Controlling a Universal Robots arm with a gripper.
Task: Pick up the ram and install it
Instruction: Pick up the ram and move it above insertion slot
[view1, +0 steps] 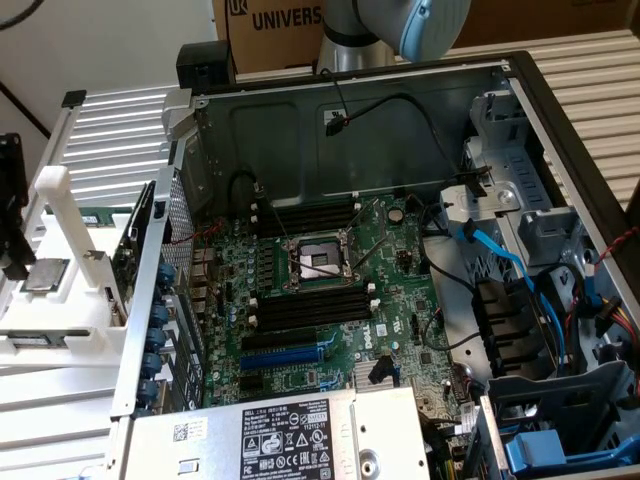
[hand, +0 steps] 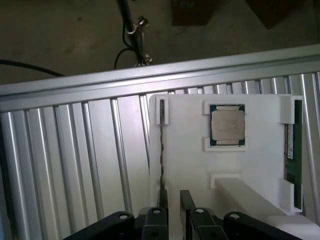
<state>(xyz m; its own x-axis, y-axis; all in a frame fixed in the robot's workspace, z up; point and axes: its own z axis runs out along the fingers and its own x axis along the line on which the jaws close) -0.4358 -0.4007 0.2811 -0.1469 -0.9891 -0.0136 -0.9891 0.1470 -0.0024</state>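
Ram (hand: 161, 150) stands on edge in the white holder (hand: 187, 150), not yet picked up. Gripper (hand: 174, 199) hovers at the stick's near end, fingers a little apart, holding nothing. Black memory slots (view1: 305, 308) look empty; pickup and install both left

Soft, even light; the white tray (hand: 190, 165) washes pale, and the case (view1: 290, 130) lies shadowed inside.

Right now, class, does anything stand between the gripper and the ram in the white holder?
Nothing visible does. The gripper, jaws open, sits at one end of the ram, which stands on edge in the white holder; the processor lies apart.
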